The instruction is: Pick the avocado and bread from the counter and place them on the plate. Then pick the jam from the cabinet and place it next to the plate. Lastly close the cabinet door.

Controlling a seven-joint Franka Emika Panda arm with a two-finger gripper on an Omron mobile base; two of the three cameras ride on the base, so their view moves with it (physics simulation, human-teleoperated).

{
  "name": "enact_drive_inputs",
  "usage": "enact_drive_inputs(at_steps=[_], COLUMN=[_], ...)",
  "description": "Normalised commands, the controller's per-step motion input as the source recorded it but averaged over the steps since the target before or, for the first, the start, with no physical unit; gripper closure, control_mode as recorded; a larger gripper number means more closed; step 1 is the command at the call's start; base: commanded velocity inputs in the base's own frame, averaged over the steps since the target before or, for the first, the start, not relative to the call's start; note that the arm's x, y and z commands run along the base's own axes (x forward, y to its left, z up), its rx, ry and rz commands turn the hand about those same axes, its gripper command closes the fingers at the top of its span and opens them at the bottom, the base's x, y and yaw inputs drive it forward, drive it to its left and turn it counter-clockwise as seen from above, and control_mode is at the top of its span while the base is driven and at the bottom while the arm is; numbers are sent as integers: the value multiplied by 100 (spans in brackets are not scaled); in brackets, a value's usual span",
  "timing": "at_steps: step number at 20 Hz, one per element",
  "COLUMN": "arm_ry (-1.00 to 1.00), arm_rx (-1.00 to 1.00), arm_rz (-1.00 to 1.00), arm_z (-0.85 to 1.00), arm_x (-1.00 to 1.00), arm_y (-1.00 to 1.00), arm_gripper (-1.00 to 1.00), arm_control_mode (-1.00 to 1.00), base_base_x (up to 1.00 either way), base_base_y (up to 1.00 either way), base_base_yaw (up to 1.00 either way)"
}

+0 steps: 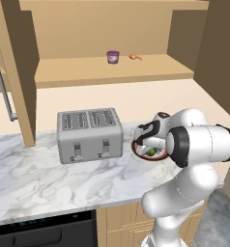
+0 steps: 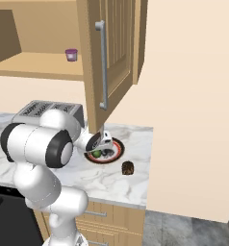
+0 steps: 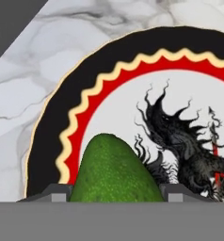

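Glossy speckled green avocado [image 3: 115, 172]; plate [image 3: 52, 127] black-rimmed, with cream zigzag, red ring, white centre and black ink figure in the middle; white grey-veined counter [image 3: 34, 70]; dark brown bread [image 2: 128, 167]

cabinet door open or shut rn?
Open. The cabinet door swings out toward the camera, leaving the shelf and jam exposed.

Toaster [image 1: 90, 134]: silver, four slots, standing left on the worktop.
Orange item [image 1: 135, 57]: tiny, far shelf.
Oven [image 1: 44, 231]: dark, near left.
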Motion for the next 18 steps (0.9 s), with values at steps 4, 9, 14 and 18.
enact_drive_inputs(at_steps=[4,9,14,18], arm_ry=[0,-2,-4,-7], arm_rx=[0,0,1,1], arm_rz=[0,0,0,0], arm_z=[0,9,20,22], arm_x=[0,0,0,0], arm_y=[-6,-2,0,0], arm_gripper=[-100,-100,-100,-100], arm_control_mode=[-100,-100,-100,-100], base_base_x=[0,0,0,0], base_base_y=[0,0,0,0], base_base_yaw=[0,0,0,0])
